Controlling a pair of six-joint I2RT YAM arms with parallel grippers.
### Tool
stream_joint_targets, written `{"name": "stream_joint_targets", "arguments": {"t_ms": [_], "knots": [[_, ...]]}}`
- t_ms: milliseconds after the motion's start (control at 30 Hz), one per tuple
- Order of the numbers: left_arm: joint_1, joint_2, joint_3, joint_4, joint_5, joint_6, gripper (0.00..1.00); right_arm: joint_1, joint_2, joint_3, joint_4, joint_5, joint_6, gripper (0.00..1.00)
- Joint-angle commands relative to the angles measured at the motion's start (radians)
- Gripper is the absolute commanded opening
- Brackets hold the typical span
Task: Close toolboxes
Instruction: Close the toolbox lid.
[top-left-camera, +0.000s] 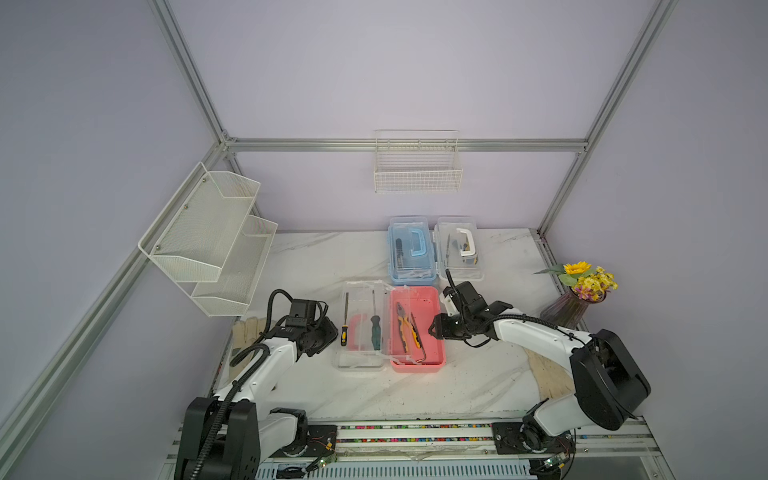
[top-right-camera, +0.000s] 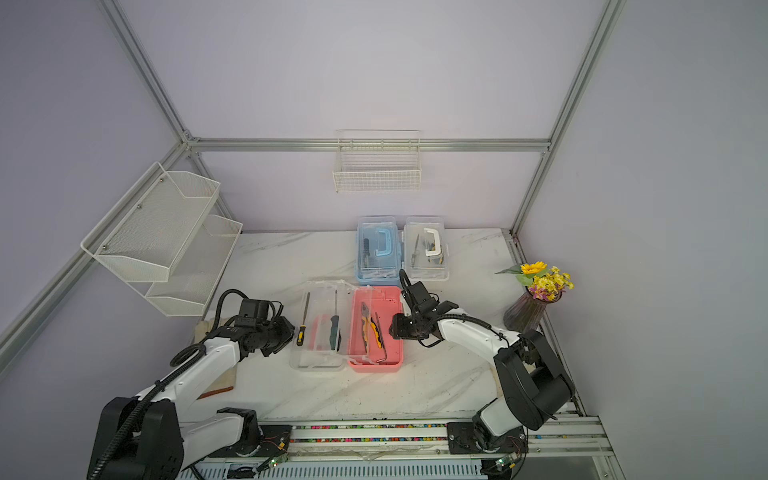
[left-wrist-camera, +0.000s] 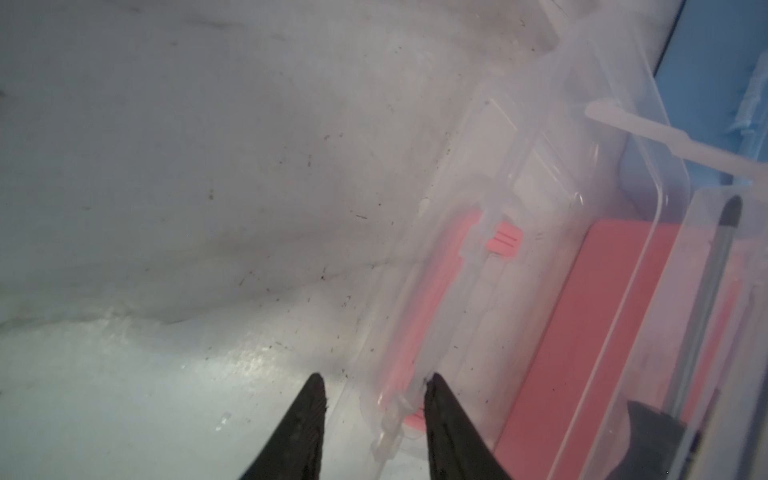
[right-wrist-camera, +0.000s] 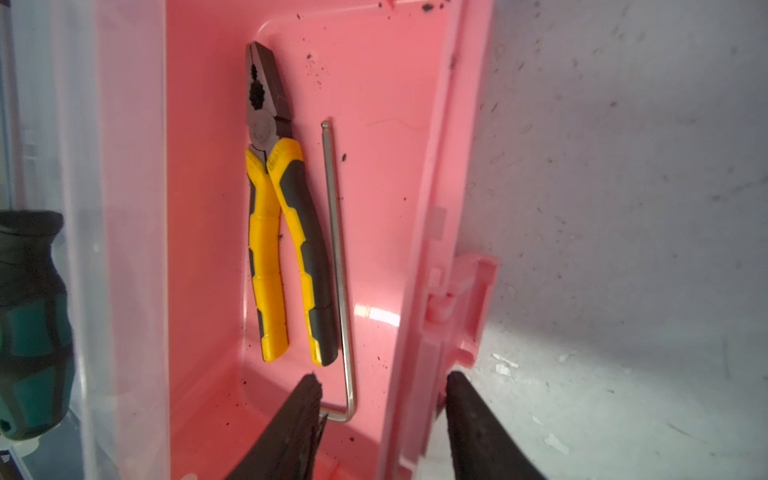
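Observation:
The pink toolbox (top-left-camera: 428, 332) lies open in both top views, its clear lid (top-left-camera: 360, 361) folded flat to the left with the pink handle under it. Behind it stand the blue toolbox (top-left-camera: 412, 249) and the white toolbox (top-left-camera: 458, 248), both with lids down. My left gripper (left-wrist-camera: 374, 376) is open and straddles the lid's outer edge (left-wrist-camera: 390, 407), one finger over the table and one over the lid. My right gripper (right-wrist-camera: 382, 376) is open astride the pink base's right wall (right-wrist-camera: 415, 332) near its latch (right-wrist-camera: 473, 299), one finger inside the box.
Pliers (right-wrist-camera: 282, 216) and a hex key (right-wrist-camera: 338, 266) lie in the pink base. A file (top-left-camera: 345, 320) and a green screwdriver (top-left-camera: 375, 328) rest on the open lid. A flower vase (top-left-camera: 569, 309) stands at the right. Mesh baskets (top-left-camera: 212, 237) hang on the left wall.

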Motion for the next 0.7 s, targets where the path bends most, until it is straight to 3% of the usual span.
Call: {"name": "stream_joint_targets", "arguments": {"t_ms": [0,333,667], "knots": [[-0.017,0.025,0.009,-0.007,-0.006,0.010,0.25,0.011,0.014,0.031,0.031,-0.035,-0.017,0.50],[-0.055,0.068,0.094,-0.069,-0.035,0.051,0.00,0.011,0.010,0.033,0.039,-0.031,-0.006,0.48],[-0.175,0.105,0.313,-0.302,-0.211,0.133,0.00,0.013,0.003,0.038,0.026,-0.009,0.002,0.44]]}}
